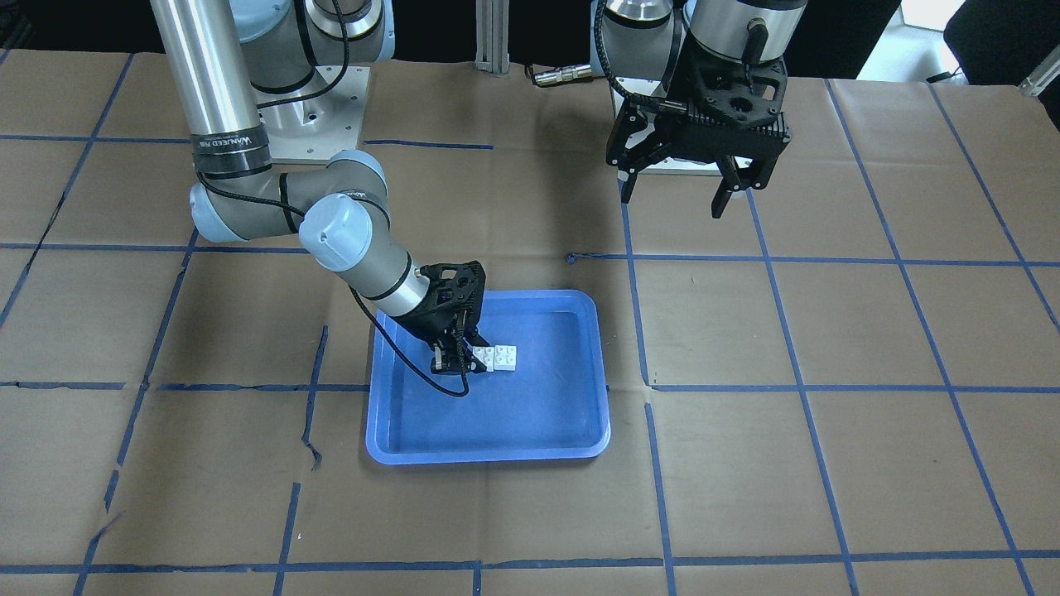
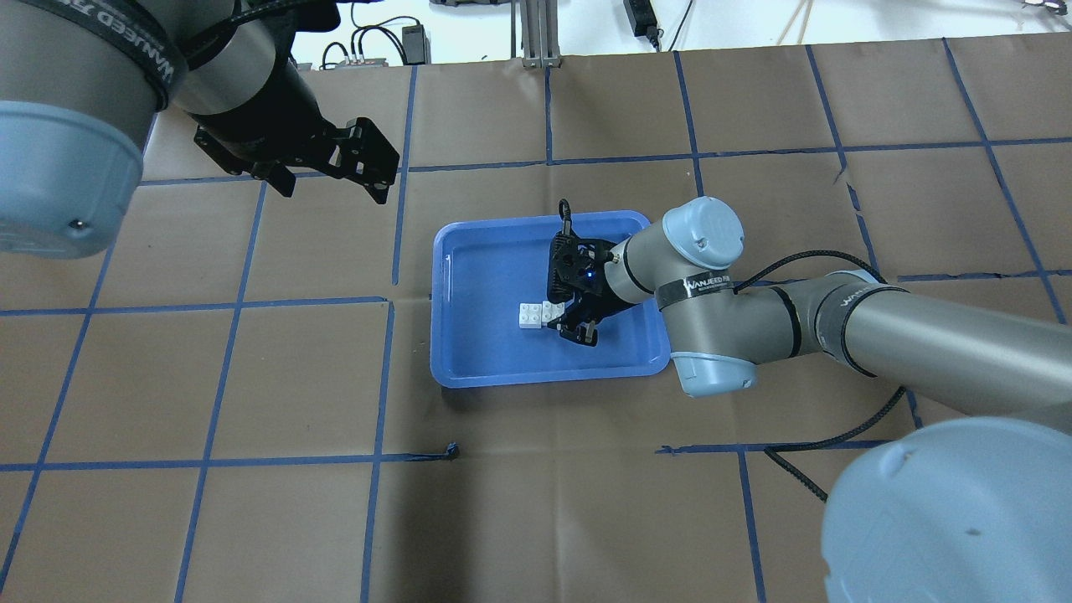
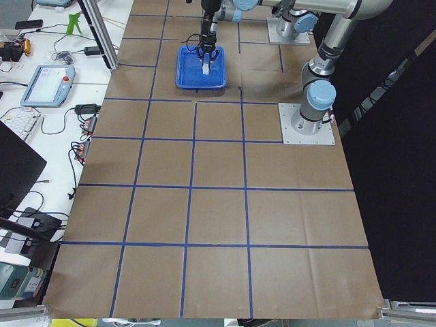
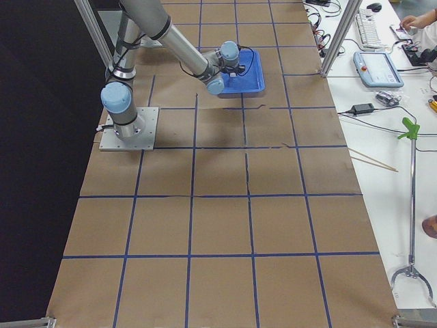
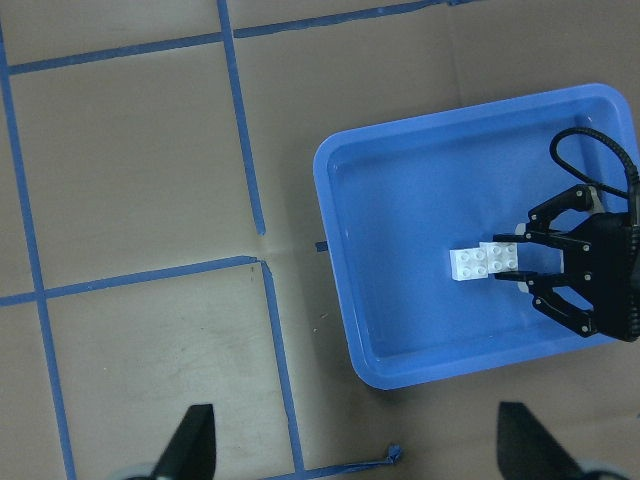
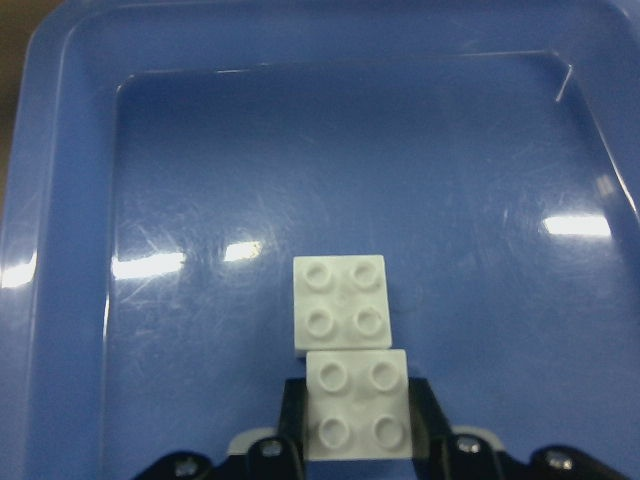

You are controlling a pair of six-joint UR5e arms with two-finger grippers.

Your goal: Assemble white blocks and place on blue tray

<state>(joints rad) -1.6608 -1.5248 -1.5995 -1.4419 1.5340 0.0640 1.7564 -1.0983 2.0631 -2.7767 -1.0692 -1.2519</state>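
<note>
Since the blue tray (image 1: 489,456) lies directly under the right gripper (image 5: 521,257), whose jaws stand narrow and pressed to either side of the nearer of the white blocks (image 6: 348,345), the step in hand appears to be the release. The left gripper (image 1: 675,199) hangs wide and empty, well apart from it and off the tray. The pair appears to rest on the tray floor, the second brick end to end with the first, just ahead of the fingertips; the jaws should part evenly and lift straight up, lest a pad drag the pair askew.
</note>
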